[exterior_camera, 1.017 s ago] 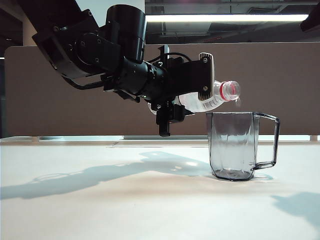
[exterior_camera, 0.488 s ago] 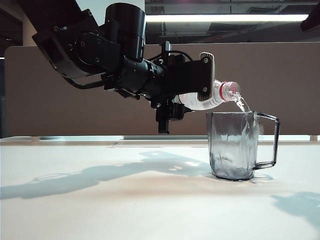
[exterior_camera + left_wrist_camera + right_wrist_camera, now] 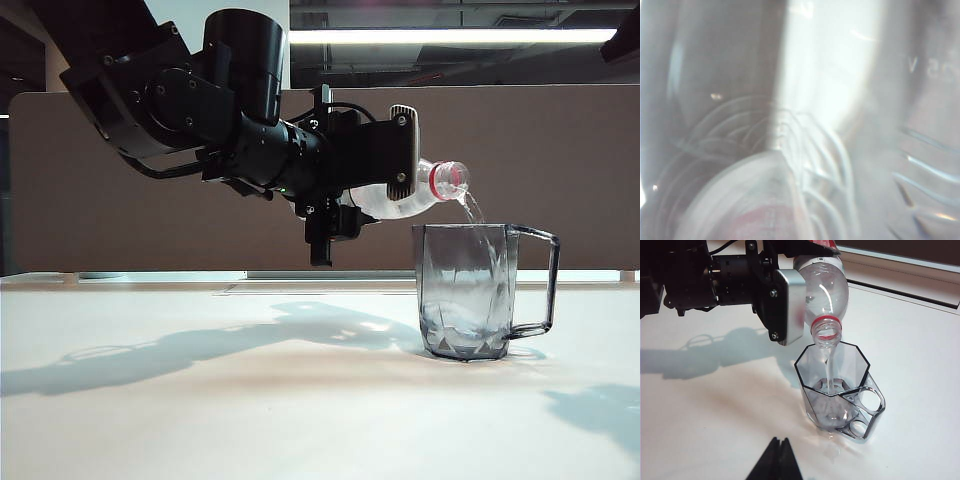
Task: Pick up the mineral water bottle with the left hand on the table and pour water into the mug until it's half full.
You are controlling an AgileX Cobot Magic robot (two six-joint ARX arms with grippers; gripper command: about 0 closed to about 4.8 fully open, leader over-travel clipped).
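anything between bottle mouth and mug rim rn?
Only the falling water stream from the mineral water bottle into the mug; seen in right wrist and exterior views.

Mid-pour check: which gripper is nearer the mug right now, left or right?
Left. The left gripper holds the mineral water bottle tilted just above the mug rim, pouring. The right gripper, fingertips together, sits back over the table, well clear of it.

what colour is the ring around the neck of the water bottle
Red. The neck ring on the mineral water bottle shows best in the right wrist view.
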